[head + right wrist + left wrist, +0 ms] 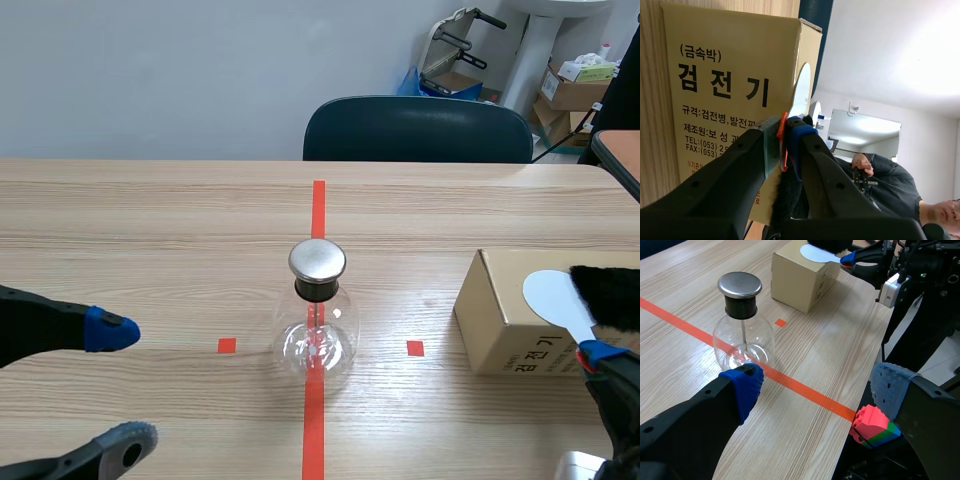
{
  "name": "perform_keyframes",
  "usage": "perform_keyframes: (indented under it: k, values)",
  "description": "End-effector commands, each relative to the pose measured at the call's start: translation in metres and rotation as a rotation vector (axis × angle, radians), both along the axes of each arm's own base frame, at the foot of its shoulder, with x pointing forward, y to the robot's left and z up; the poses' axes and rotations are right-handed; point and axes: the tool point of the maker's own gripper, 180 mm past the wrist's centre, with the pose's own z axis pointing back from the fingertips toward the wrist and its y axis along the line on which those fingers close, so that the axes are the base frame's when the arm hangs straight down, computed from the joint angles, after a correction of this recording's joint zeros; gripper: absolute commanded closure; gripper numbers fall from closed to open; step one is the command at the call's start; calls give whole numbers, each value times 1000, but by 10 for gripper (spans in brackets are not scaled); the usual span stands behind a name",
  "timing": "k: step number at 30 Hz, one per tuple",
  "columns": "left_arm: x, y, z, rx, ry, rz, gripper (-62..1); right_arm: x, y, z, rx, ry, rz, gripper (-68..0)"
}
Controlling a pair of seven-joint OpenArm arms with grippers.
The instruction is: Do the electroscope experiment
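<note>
This looks like a plain office or classroom lab. A long wooden table (150,220) carries orange-red tape marks (318,210), and a dark chair (418,130) stands at its far side, well ahead of the left pincer (125,385). Far beyond the right pincer (598,358), cardboard boxes (572,90) are piled in a corner by a bare pale wall (150,70). School science gear fits too: a flask (315,335) between the pincers, a kit box (500,310) with Korean print just beside the right one, and a paddle (555,295) pinched in it.

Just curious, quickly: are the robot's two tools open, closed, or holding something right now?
Left tool: open, holding nothing, near the glass flask.
Right tool: closed on the handle of the white paddle.
</note>
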Motion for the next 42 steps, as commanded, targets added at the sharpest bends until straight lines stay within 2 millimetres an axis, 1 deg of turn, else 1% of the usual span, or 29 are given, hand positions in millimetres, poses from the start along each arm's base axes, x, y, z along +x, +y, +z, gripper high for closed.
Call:
perform_keyframes:
  k: [1,6,7,12,17,19,21,23,28,33,39,42]
  values:
    - [6,-1,10,-36,-30,15,-461,8,-5,11,-7,-40,-3,-4]
    - [21,9,9,-40,-70,63,-459,10,-4,13,-7,-47,-4,-4]
    - [26,12,8,-39,-78,80,-438,12,-5,15,-7,-54,-7,-4]
    - [46,25,-6,-34,-93,159,-269,25,-6,24,3,-94,-17,-4]
    - [61,33,-25,-23,-83,201,-184,38,-5,36,41,-143,-39,-4]
    - [64,33,-32,-26,-73,209,-145,43,-2,41,56,-165,-48,-4]
    - [66,31,-40,-34,-61,215,-93,47,2,47,69,-186,-52,-4]
    - [68,29,-47,-37,-49,222,-55,48,6,52,77,-200,-45,-4]
    - [75,26,-65,-40,-31,252,-45,52,18,66,80,-244,-20,-4]
    - [91,27,-80,-25,-40,300,-40,56,35,79,85,-277,6,-4]
    - [105,19,-95,-18,-53,303,-40,58,65,94,118,-318,40,-3]
    - [111,15,-102,-19,-57,307,-40,59,78,94,128,-319,43,-3]
